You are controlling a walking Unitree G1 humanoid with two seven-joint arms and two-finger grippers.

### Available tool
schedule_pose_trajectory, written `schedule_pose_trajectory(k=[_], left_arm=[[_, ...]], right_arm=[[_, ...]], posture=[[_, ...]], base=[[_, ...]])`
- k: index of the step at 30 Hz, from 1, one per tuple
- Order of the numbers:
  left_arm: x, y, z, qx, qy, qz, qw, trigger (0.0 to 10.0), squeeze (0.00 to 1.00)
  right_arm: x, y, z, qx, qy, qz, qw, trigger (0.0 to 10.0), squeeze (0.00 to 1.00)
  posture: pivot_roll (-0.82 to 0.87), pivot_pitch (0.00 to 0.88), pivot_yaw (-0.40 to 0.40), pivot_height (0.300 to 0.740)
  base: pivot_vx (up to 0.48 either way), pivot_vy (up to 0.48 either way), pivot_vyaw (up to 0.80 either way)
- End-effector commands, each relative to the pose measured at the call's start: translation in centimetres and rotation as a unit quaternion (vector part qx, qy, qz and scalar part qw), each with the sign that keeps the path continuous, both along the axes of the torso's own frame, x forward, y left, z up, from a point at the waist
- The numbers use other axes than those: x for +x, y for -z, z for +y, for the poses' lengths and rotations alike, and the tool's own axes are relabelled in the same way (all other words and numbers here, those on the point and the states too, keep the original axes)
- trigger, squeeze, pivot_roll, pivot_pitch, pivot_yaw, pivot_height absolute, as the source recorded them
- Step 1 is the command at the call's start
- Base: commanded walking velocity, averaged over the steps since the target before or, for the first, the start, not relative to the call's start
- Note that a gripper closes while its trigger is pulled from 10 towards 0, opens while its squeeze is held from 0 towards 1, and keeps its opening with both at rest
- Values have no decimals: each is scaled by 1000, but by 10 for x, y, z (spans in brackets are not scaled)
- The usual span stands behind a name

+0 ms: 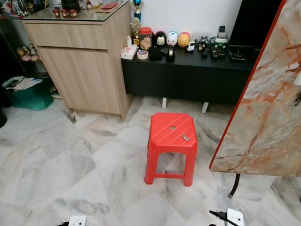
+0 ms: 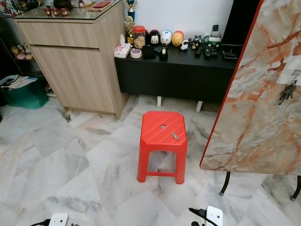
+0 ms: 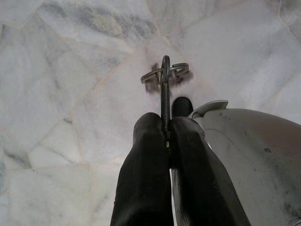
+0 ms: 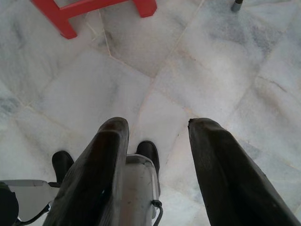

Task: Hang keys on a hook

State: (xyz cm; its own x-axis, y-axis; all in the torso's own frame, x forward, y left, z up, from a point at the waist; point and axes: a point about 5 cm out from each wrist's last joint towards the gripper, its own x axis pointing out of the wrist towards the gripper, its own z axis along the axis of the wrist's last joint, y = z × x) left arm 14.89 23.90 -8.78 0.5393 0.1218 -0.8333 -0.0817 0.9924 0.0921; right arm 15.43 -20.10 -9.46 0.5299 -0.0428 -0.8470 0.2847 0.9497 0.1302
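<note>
Left gripper (image 3: 165, 123) pinched a key ring (image 3: 165, 74), keys themselves hidden; right gripper (image 4: 157, 127) spread; small key (image 1: 185, 137) lay atop red stool (image 1: 162, 127)

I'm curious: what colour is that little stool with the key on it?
Bright red stool; clearest in the left eye view.

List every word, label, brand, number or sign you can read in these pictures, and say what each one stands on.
No text can be read.
Jar on the black sideboard: its label is too small and blurred.
Small box beside it: any print is too blurred.
Remote controls on the sideboard: button marks are too small.
Red stool, with a key on it: no lettering shows.
</note>
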Motion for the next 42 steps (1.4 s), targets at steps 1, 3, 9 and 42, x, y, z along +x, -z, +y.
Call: schedule_pose_trajectory(k=[1, 3, 9, 42], left_arm=[[-2, 1, -1, 0, 6, 7, 1000, 10000, 0], [-2, 1, -1, 0, 6, 7, 1000, 10000, 0], [-2, 1, -1, 0, 6, 6, 1000, 10000, 0], [-1, 1, -2, -1, 11, 6, 1000, 10000, 0]], right_arm=[[0, 0, -2, 0, 9, -1, 1000, 10000, 0], [0, 0, -2, 0, 9, -1, 1000, 10000, 0], [0, 0, -2, 0, 10, -1, 1000, 10000, 0], [1, 0, -2, 1, 10, -1, 1000, 10000, 0]], posture=[[58, 0, 2, 713], [58, 0, 2, 713], [57, 0, 2, 713], [58, 0, 0, 713]], base=[[0, -289, 0], [0, -144, 0], [0, -96, 0], [0, -237, -15]])
